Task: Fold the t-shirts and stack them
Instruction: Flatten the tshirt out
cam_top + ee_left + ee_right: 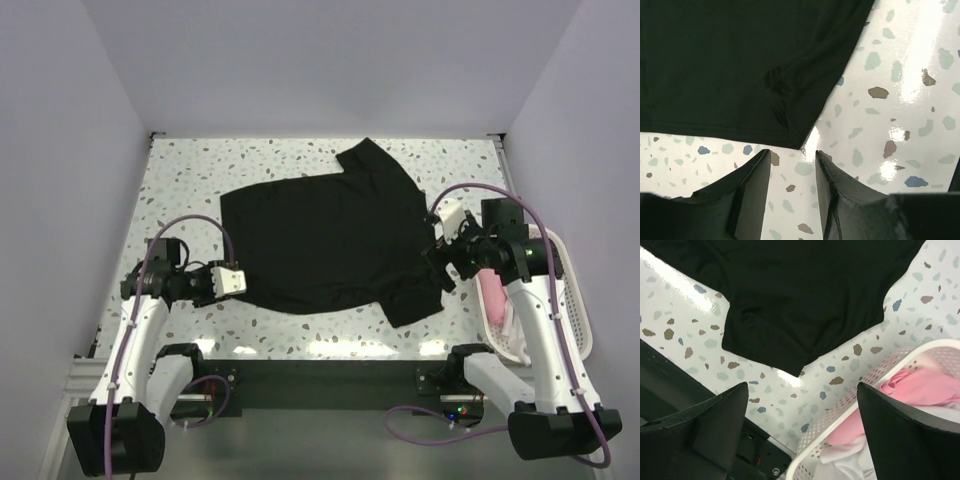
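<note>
Top external view: we see the black t-shirt (325, 235) spread flat near the middle of the speckled worktop (185, 175). One sleeve points toward the far edge and the other toward the near right. Its straight hem faces the left arm.

In the left wrist view, a corner of the black t-shirt (740, 65) lies just ahead of the left hand (792, 165). There is a small pucker of wrinkles near that corner. The fingers (757, 175) stand apart, with only bare worktop (890, 100) between them, and we see no cloth in the grip. From above, the left hand (238, 281) sits just beside the shirt's near left corner.

In the right wrist view, the near sleeve of the black t-shirt (790, 335) lies ahead of the right hand (800, 405). Its fingers (720, 420) are spread wide and hold nothing. From above, the right hand (445, 265) is at the shirt's right edge.

Further right, a white slatted basket (572, 290) stands at the worktop's right side. It holds a crumpled pink t-shirt (925, 385) and a white t-shirt (845, 460). The basket's rim (840, 417) lies under the right finger in that wrist view.
</note>
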`<state>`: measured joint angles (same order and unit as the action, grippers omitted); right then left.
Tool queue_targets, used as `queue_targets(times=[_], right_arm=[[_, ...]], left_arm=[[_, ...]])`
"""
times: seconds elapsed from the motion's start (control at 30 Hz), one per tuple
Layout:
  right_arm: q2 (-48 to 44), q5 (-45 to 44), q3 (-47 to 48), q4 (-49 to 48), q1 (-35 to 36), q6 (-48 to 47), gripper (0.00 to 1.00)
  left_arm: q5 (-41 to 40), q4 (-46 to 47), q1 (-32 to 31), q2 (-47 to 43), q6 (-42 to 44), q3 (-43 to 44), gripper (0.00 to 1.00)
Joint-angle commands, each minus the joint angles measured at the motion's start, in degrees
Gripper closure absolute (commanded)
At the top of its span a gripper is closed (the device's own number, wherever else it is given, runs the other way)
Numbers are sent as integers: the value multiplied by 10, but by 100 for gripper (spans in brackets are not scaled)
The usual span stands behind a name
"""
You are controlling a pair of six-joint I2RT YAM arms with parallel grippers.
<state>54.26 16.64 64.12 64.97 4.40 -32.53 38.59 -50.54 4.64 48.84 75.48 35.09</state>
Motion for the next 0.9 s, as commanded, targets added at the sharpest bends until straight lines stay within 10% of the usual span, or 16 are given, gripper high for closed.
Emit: queue_targets(times=[0.0, 0.63, 0.87], right_arm=[[5, 27, 50, 34, -3, -74, 6], [417, -105, 106, -81, 79, 54, 46], [532, -135, 148, -92, 100, 84, 50]], left_arm=[[2, -64, 5, -26, 62, 2, 54], [-141, 193, -104, 365, -430, 197, 48], [-235, 207, -111, 509, -486, 287, 64]])
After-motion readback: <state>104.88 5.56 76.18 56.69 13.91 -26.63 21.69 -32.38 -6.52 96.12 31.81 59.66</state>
